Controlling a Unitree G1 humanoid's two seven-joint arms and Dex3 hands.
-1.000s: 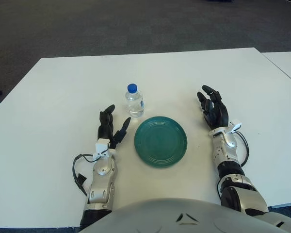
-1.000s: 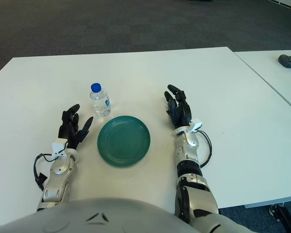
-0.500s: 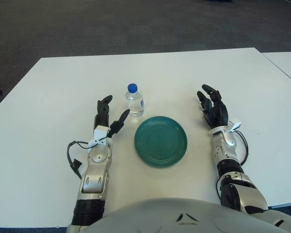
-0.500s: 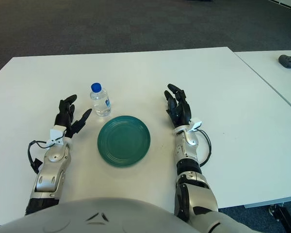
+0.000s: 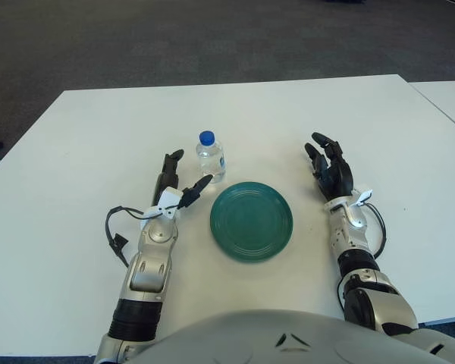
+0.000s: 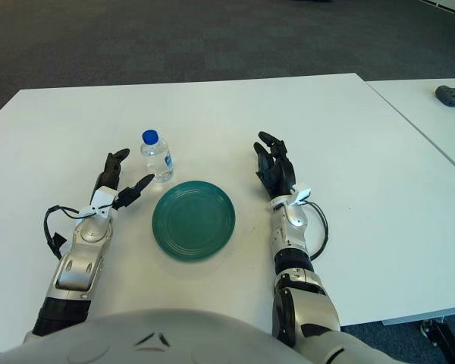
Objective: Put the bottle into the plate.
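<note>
The fingers (image 5: 199, 184) of the left hand (image 5: 176, 182) are spreading apart and holding nothing, the lowest one pointing toward the base of the bottle (image 5: 211, 158) and sitting just beside it without touching. The bottle, clear with a blue cap, is standing upright on the white counter (image 5: 91, 136), just behind the far left edge of the green plate (image 5: 251, 221) and outside it. The plate is lying flat between the two arms, with nothing on it. The left forearm is stretching up from the lower edge of the view, a black cable looping at its outer side. The right hand (image 5: 330, 170) is showing to the right of the plate, well apart from the bottle, its dark fingers (image 5: 323, 140) raised, loosely spread and holding nothing.
</note>
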